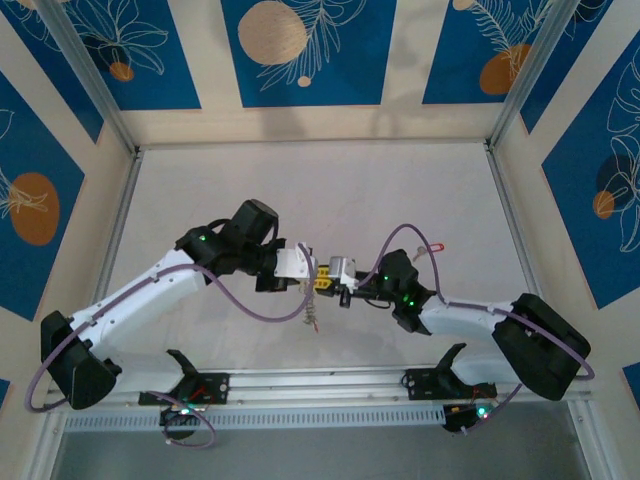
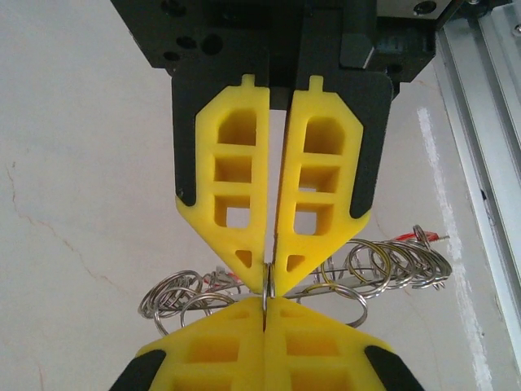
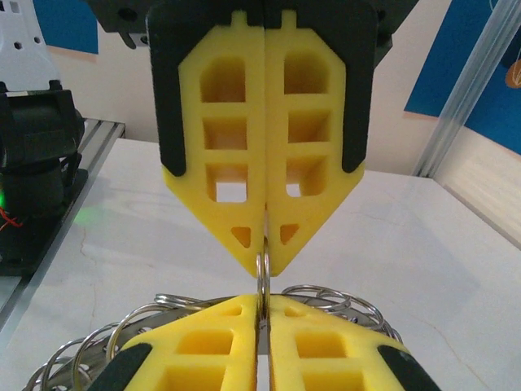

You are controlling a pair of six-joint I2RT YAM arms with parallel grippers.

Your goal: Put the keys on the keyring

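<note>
The right hand (image 2: 269, 262) reaches down from the top, its yellow fingers (image 2: 236, 187) nearly together, a narrow gap between them that narrows toward the tips. The tips sit around a thin ring seen edge-on, part of the keyring (image 2: 366, 269), a bunch of linked silver rings spreading out to both sides just behind the fingertips. From below, the left hand (image 2: 266, 308) meets it tip to tip, pressed closed on the same ring. A thin red key (image 2: 429, 236) lies at the bunch's right end. Beneath is the pale, faintly cracked table (image 2: 81, 163), with a metal rail (image 2: 480, 122) far right.
</note>
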